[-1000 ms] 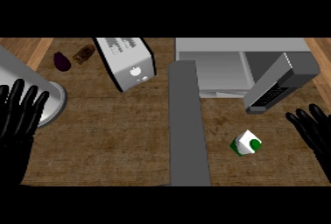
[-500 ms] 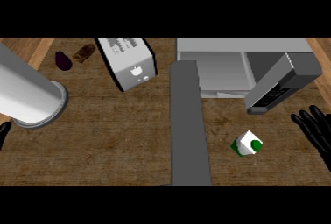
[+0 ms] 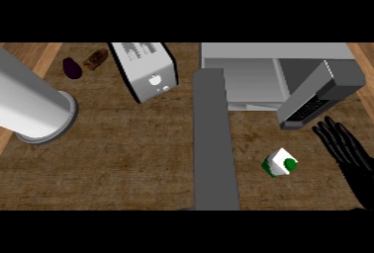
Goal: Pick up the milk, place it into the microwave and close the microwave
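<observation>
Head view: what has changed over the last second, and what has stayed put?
The left robot hand, which rested open at the left edge a second ago, has dropped out of view. The right robot hand has stayed open and crept slightly toward the milk carton without touching it. The carton, the microwave with its open door, the toaster and the grey cylinder have not moved.

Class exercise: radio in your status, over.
Right hand open, right of the milk carton, not touching. Left hand out of view. Microwave door open. Nothing between hand and carton.
</observation>
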{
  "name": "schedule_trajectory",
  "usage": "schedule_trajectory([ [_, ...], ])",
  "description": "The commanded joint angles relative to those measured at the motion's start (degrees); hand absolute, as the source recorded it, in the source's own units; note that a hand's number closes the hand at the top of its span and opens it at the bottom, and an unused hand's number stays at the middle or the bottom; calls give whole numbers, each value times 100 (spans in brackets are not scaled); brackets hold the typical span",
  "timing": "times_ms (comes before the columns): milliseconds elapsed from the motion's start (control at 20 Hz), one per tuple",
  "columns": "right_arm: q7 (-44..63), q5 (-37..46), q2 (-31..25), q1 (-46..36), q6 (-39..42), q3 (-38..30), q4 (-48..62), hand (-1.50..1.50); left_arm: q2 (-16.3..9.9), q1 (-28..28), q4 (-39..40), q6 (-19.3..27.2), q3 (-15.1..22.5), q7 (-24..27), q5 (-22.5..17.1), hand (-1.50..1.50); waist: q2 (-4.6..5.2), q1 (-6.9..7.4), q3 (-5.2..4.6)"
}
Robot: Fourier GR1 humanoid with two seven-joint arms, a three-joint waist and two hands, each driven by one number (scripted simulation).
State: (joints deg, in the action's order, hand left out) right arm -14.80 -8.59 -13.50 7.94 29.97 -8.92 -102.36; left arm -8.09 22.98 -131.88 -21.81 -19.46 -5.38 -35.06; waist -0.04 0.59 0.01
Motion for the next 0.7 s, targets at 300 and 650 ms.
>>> schedule_trajectory([
  [300,-1809,1585,99,-734,-508,10,2873,-150,-78,364,-294,-352,-564,-204,-672,-150,11,38,6],
  [650,-3254,2172,-312,-1250,-739,-129,4844,-150,298,803,-429,-665,-659,-169,-622,-150,8,37,6],
])
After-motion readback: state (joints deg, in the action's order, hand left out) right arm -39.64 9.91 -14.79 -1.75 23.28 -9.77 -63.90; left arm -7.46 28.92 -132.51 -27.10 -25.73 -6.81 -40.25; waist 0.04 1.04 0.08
